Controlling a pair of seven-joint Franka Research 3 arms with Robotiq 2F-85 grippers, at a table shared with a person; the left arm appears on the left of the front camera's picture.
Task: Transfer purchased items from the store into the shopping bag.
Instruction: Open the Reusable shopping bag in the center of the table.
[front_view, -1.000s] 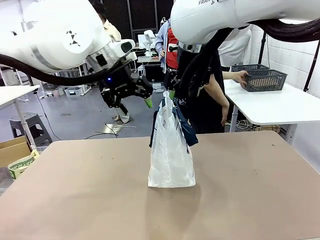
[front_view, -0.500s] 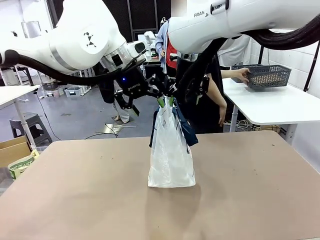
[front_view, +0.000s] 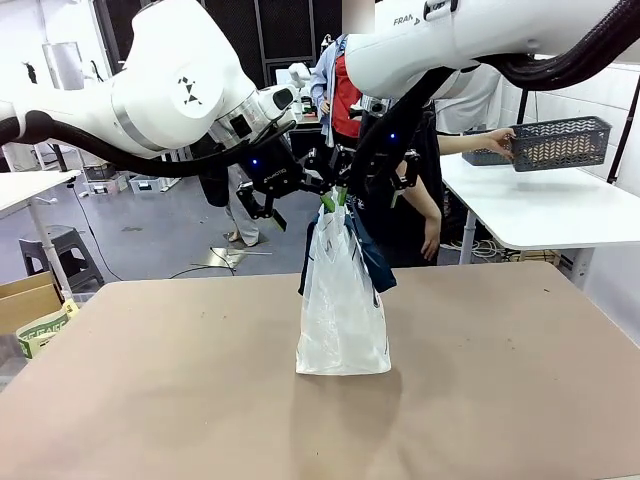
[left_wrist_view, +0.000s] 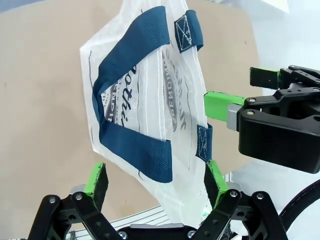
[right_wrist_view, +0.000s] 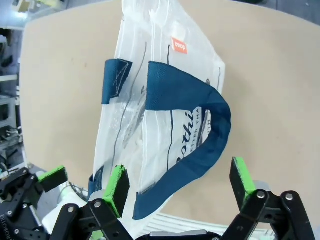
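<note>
The shopping bag (front_view: 343, 300) stood upright in the middle of the brown table (front_view: 150, 380), just right of centre in the front view, its whitish plastic sides closed together and its dark blue handles (front_view: 372, 262) drooping down its right side. Both arms met above its top edge near the upper middle of the frame. In the left wrist view, the left gripper (left_wrist_view: 156, 179) rose from the bottom edge with its jaws wide apart; the bag's upper rim and one blue strap lay between the green pads (left_wrist_view: 98, 178) without being squeezed. At the right of that picture the other gripper also had its green pads spread, just beside the bag's edge. In the right wrist view, the right gripper (right_wrist_view: 179, 181) likewise stood open at the bottom of the frame, with a blue handle loop and the bag's rim between its fingers and nothing clamped. At the upper right of the front view a person's hand (front_view: 500, 143) held a dark grey lattice basket (front_view: 560, 142) lifted above a white side table (front_view: 560, 215). Something tan showed through the lattice, too small to make out.
</note>
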